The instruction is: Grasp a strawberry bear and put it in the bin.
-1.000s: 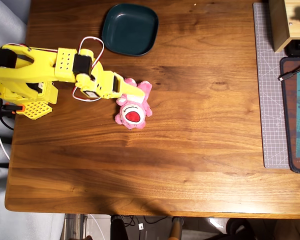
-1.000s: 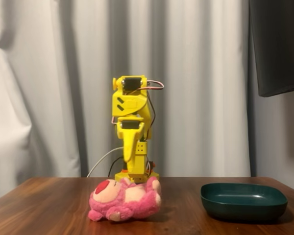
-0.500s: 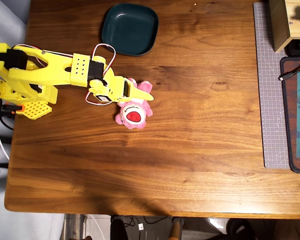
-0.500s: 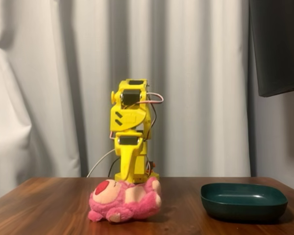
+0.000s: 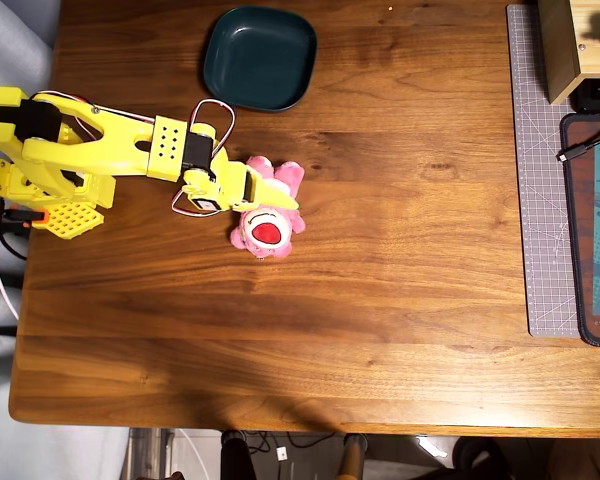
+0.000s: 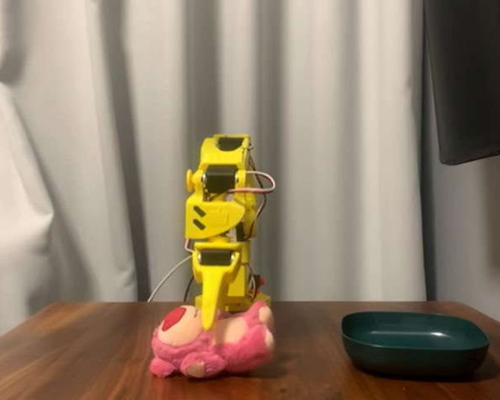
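I see the bin (image 5: 259,57) upper-centre, empty; gripper (image 5: 277,197) presses the strawberry bear (image 5: 267,230) (grip state unclear).

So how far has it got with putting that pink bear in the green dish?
Early days. Done: the yellow arm has reached the strawberry bear, and its end effector is down on the plush in the fixed view. In hand: the grasp itself; whether it has closed on the bear, I cannot tell. Left: the bear lies on the table, not lifted, and the bin is empty, so lifting, carrying and dropping remain.
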`<state>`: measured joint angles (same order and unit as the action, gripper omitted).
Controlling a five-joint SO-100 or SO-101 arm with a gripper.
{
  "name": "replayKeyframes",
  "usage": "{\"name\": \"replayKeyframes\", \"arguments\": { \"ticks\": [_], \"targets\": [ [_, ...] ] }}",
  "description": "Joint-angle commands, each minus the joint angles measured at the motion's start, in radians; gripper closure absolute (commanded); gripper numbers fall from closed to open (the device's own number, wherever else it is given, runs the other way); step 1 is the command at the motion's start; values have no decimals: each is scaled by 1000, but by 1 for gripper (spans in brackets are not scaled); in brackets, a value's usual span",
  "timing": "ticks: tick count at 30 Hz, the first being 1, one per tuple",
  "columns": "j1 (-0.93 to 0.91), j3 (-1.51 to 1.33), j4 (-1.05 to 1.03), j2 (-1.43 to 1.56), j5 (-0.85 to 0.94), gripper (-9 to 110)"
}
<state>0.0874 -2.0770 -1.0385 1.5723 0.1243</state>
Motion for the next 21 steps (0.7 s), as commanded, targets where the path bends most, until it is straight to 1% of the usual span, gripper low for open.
{"name": "replayKeyframes", "arguments": {
  "ticks": [1, 15, 21],
  "targets": [
    [21, -15, 9, 3, -9, 55],
    [32, -23, -5, 3, -18, 57],
    [64, -46, 18, 28, -23, 59]
  ]
}}
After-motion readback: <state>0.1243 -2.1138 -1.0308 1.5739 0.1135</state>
